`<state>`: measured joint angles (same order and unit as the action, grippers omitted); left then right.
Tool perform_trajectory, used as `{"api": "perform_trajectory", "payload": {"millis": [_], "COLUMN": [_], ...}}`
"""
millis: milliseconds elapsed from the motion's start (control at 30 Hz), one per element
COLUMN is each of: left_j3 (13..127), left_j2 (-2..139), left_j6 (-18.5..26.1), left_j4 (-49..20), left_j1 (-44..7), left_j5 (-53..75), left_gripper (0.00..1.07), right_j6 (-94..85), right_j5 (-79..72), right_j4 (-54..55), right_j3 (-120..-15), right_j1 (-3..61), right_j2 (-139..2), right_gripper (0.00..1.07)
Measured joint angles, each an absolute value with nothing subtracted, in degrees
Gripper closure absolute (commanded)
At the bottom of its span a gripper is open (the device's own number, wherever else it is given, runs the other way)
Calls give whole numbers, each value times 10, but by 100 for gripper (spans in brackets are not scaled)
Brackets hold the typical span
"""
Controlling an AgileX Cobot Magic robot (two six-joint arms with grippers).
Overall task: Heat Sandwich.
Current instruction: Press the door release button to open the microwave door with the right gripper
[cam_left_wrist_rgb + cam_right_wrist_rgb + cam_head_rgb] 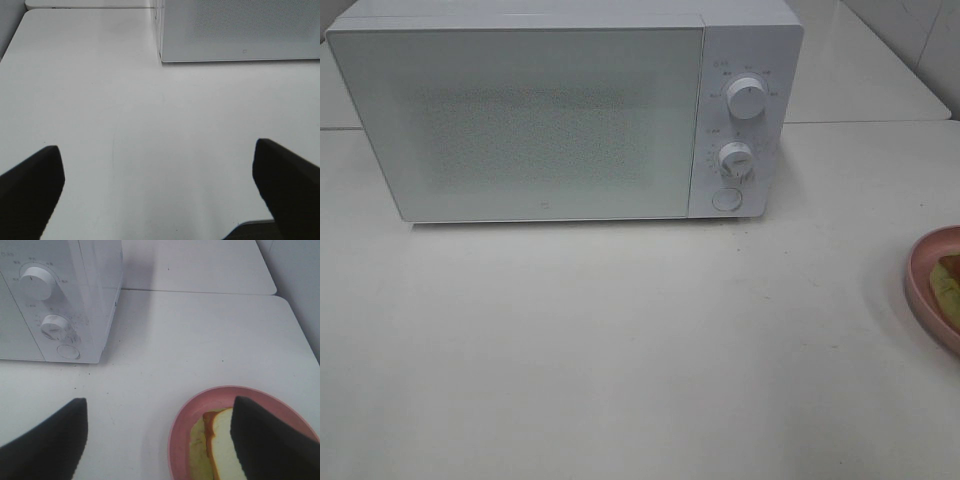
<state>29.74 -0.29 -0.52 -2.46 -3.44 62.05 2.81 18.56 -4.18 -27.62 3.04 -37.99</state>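
The sandwich (948, 285), yellowish-tan bread, lies on a round pink plate (917, 290) at the table's right edge, half cut off in the exterior high view. The white microwave (540, 120) stands at the back with its door closed. Neither gripper shows in that view. In the right wrist view my right gripper (160, 440) is open, and one finger (270, 440) hangs over the plate (225, 395) and covers part of the sandwich (220, 445). My left gripper (157, 190) is open above bare table, in front of the microwave's (240, 30) left corner.
The microwave's panel carries two white knobs (747, 97) (735, 158) and a round button (726, 199). A white table (620, 350) spreads in front of the microwave. A seam between tabletops runs behind the microwave on the right.
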Motion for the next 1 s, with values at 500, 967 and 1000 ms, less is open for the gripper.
{"api": "perform_trajectory", "payload": {"millis": [500,967,1000], "left_j3": [297,297,297], "left_j2": [-3,-3,-3], "left_j6": [-5,-5,-5], "left_j4": [-25,-25,-25], "left_j1": [-34,-34,-34], "left_j5": [621,621,621], "left_gripper": [9,9,9], "right_j6": [30,-15,-15], "right_j5": [7,-265,-265], "right_j4": [-32,25,25], "right_j3": [-276,-276,-276], "right_j1": [30,40,40], "right_j2": [-550,-713,-713], "right_gripper": [31,31,31]}}
